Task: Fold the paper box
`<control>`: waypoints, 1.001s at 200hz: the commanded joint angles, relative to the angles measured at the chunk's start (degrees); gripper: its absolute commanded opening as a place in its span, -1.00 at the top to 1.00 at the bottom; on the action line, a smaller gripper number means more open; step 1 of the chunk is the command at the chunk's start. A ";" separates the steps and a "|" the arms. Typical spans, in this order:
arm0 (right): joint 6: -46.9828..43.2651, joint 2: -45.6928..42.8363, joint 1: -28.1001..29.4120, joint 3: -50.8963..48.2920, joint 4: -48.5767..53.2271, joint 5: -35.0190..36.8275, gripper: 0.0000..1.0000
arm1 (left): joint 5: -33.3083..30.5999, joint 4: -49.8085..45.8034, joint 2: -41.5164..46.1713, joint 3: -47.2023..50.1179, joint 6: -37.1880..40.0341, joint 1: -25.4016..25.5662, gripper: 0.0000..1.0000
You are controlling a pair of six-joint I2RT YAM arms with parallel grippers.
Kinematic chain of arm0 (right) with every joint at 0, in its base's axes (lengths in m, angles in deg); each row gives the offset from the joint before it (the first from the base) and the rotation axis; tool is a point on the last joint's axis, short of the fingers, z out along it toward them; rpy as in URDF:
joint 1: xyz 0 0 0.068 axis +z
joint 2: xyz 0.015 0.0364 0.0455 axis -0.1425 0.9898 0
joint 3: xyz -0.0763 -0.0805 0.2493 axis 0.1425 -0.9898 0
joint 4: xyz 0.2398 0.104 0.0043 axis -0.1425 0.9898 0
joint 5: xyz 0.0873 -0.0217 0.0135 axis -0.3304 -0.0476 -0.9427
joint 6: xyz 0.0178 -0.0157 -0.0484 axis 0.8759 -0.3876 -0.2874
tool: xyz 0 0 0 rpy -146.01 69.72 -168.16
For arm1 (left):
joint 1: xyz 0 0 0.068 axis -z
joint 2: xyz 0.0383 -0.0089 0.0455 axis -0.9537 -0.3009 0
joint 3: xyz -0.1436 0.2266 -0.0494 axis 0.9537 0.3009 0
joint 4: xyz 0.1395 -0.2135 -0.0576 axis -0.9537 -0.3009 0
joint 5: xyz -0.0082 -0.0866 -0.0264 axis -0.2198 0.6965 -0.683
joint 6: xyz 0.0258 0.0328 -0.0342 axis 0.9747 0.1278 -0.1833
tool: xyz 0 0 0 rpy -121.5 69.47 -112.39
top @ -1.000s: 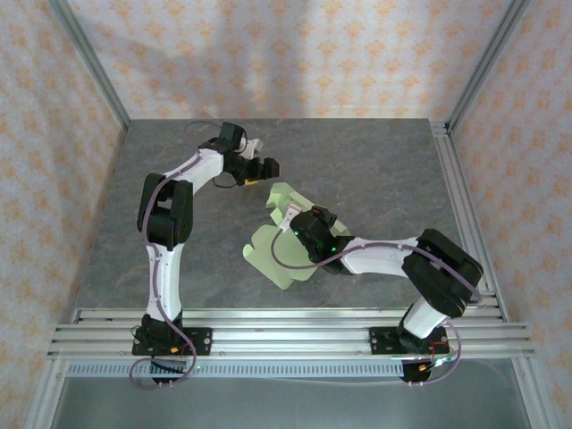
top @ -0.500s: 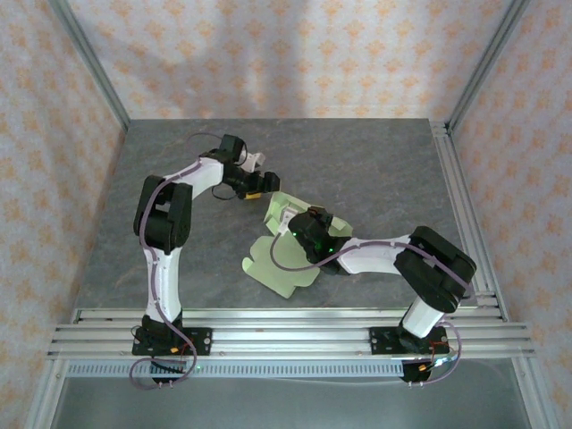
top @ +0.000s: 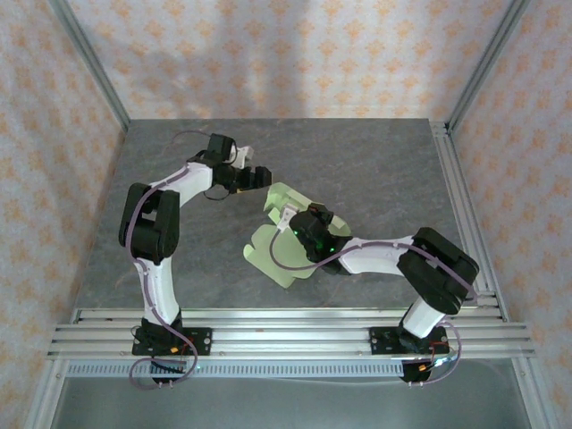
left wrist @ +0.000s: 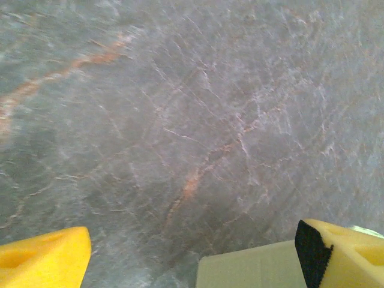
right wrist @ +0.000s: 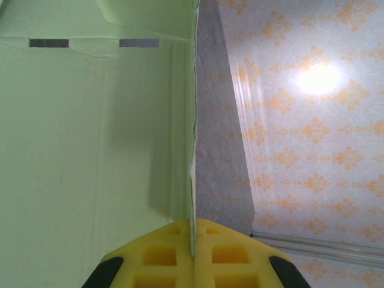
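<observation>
I've got the right pincer [right wrist: 193, 240] clamped shut on the paper box [right wrist: 90, 132]; its yellow foam pads [right wrist: 159, 255] pinch a thin raised edge of the card. The card is pale yellow-green and matte, with creases and two small dark slots near a fold. From above, the box [top: 273, 257] lies mid-worktop as an irregular, partly raised sheet, under the right pincer [top: 290, 219]. My left pincer [top: 255, 176] hangs wide open and empty just beyond it. A pale card corner [left wrist: 246, 270] shows between its fingers, probably the box's edge. The worktop [top: 375, 170] is grey, veined like stone, with orange-patterned wallpaper [top: 268, 54] all round.
</observation>
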 commanded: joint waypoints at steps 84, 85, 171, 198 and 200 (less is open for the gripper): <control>-0.50 -1.92 -0.48 -1.01 -2.98 -1.19 0.94 | 1.62 -2.13 -5.29 -4.82 3.28 0.87 -0.79; -0.52 -1.88 -0.48 -1.01 -3.05 -1.22 0.94 | 1.67 -2.17 -5.29 -4.83 3.33 0.92 -0.79; -0.61 -0.20 -0.51 -0.14 -3.83 -1.57 0.93 | 6.27 1.68 -1.17 1.60 7.45 1.85 -0.79; -0.31 0.14 -0.49 0.27 -3.34 -1.60 0.93 | 6.73 4.02 0.82 4.31 7.63 1.91 -0.79; -0.31 0.23 -0.55 0.36 -3.26 -1.64 0.93 | 6.73 4.14 1.00 4.51 7.72 1.93 -0.79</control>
